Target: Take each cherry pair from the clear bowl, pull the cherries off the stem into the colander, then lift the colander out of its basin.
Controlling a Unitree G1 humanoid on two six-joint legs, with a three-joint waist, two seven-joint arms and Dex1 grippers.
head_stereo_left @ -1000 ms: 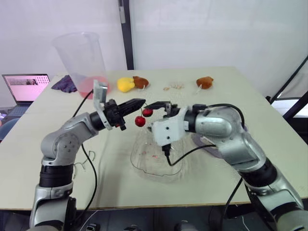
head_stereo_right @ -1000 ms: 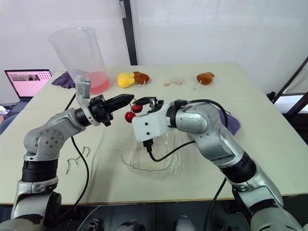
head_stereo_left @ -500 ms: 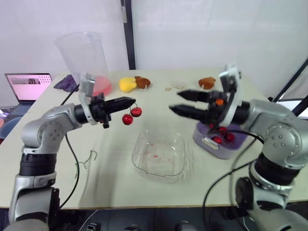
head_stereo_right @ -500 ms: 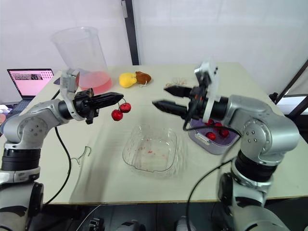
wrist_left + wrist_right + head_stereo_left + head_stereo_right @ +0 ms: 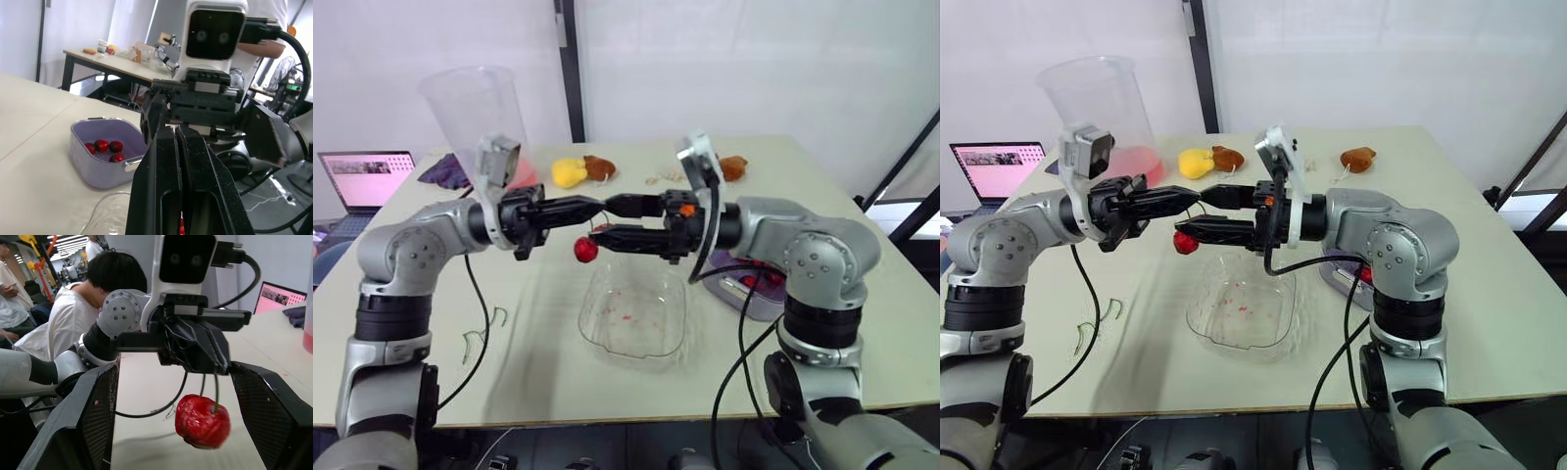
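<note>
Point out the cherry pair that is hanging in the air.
The red cherry pair hanging by its stem from the shut left gripper; the other cherries lie in the purple plastic colander.

Humanoid robot in silver-grey and black.
The left arm (image 5: 411, 257) and right arm (image 5: 815, 257) have rounded metallic shells with black rings at the joints; a white camera box (image 5: 497, 163) is mounted on each wrist, black cables (image 5: 740, 345) hang loose, and the left gripper (image 5: 596, 205) and right gripper (image 5: 600, 219) have long tapered fingers.

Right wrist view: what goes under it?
Left gripper dangles a cherry by its stem inside the open right gripper.
</note>
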